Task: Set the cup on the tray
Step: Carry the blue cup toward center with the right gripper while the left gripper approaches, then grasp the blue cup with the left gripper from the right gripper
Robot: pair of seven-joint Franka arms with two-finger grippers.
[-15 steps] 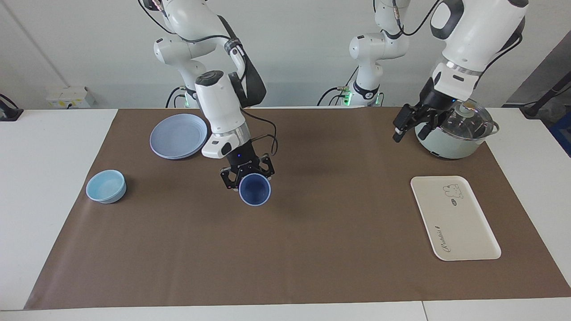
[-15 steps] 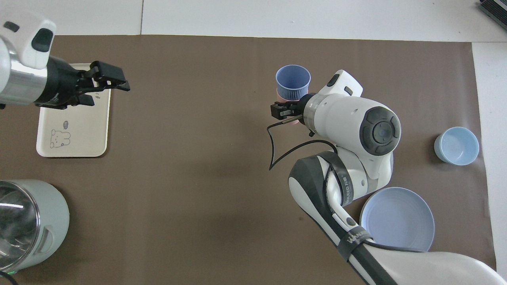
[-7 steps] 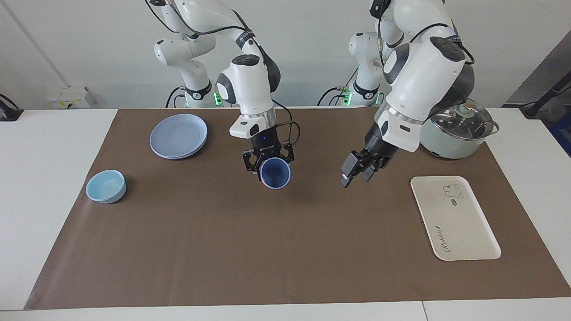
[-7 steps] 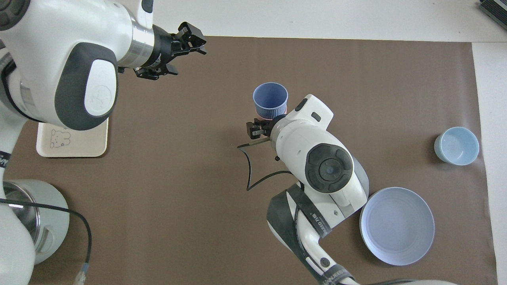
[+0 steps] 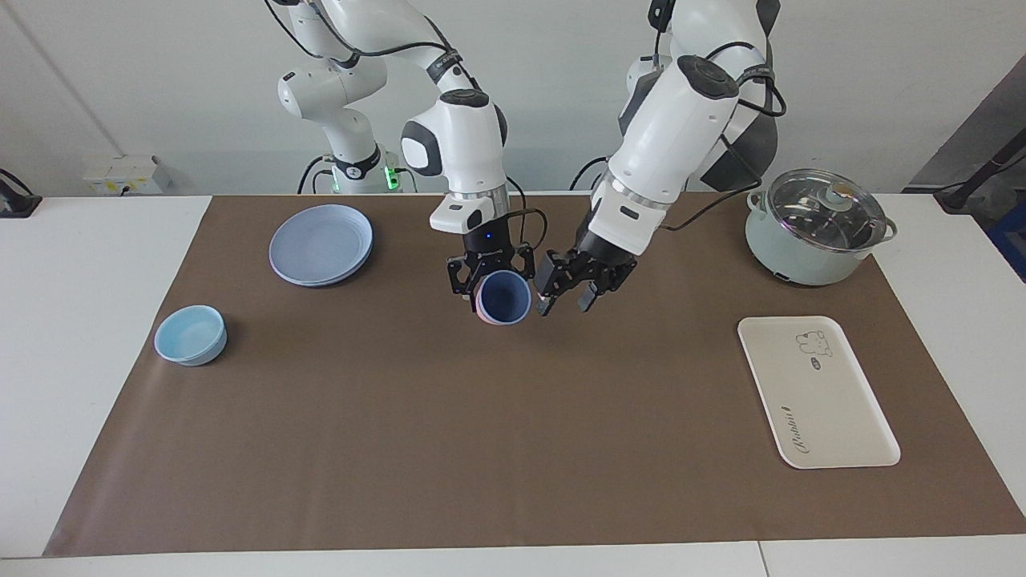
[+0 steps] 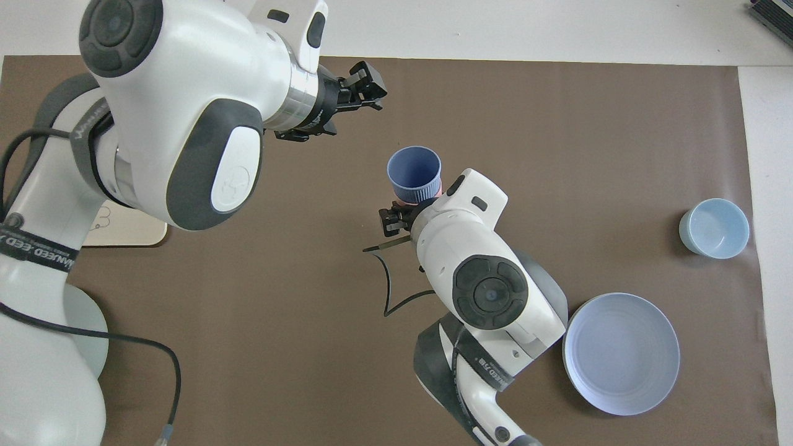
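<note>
The right gripper (image 5: 490, 282) grips the cup (image 5: 503, 296) above the mat's (image 5: 513, 449) middle. The left gripper (image 5: 571, 287), fingers spread, hovers beside it, well apart from the tray (image 5: 834, 417).

Right claw (image 5: 490, 282) holds cup (image 5: 503, 297) beside left claw (image 5: 566, 295).

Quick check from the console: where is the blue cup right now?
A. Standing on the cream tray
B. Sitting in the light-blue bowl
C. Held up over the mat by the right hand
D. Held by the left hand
C. The right hand grips the cup in the air over the middle of the mat, with the left hand close beside it and the tray bare.
</note>
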